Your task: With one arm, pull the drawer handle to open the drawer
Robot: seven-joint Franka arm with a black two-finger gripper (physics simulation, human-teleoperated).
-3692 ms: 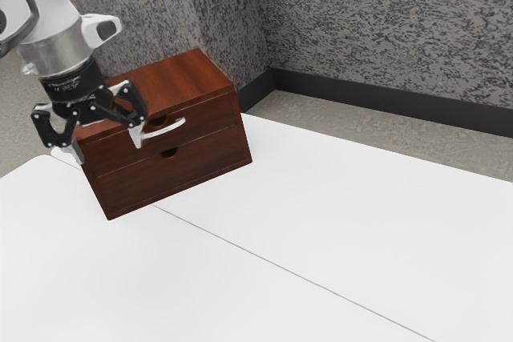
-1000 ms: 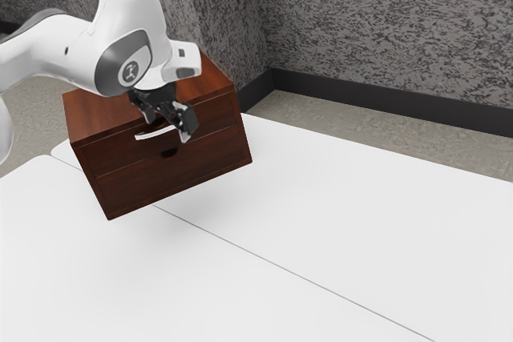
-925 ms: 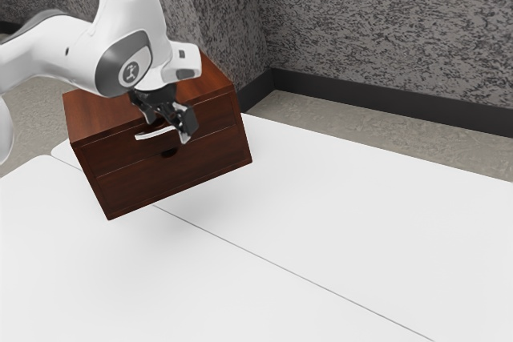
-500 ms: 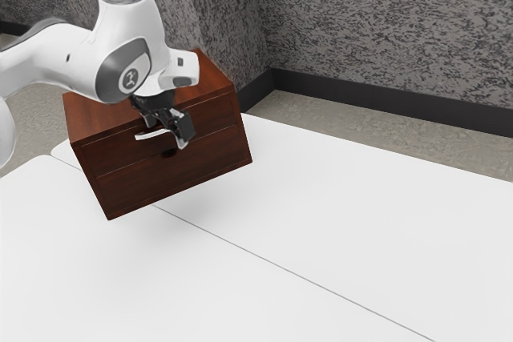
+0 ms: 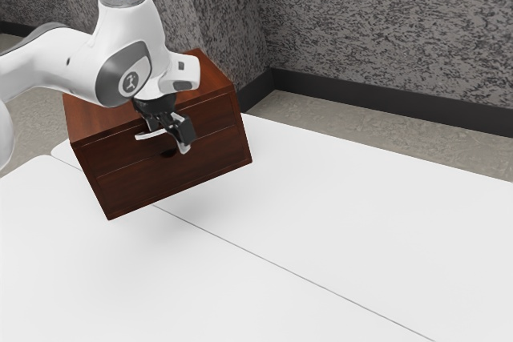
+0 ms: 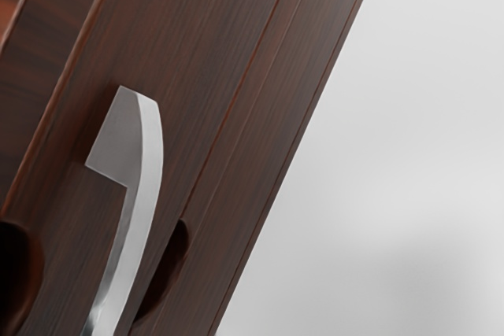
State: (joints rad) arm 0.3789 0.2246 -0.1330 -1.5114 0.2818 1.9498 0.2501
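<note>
A dark wooden two-drawer cabinet (image 5: 160, 174) stands at the table's far left corner. Its upper drawer (image 5: 212, 114) carries a curved silver handle (image 5: 146, 136) and its front lies flush with the cabinet. My black gripper (image 5: 175, 131) is at the handle's right end, fingers close together on either side of it, shut on the handle. From the wrist, the handle (image 6: 134, 194) is right under my hand and runs across the upper drawer front (image 6: 197, 68). Beside it is the lower drawer's finger notch (image 6: 175, 253).
The white table (image 5: 337, 230) stretches wide toward the exterior view's right and front, with a thin seam across it. A speckled grey wall (image 5: 385, 14) and dark baseboard stand behind. The white arm (image 5: 88, 62) hangs over the cabinet's top.
My hand swung down from beside the cabinet to the handle, and over the last second the fingers drew in around it. The drawer front has not moved.
</note>
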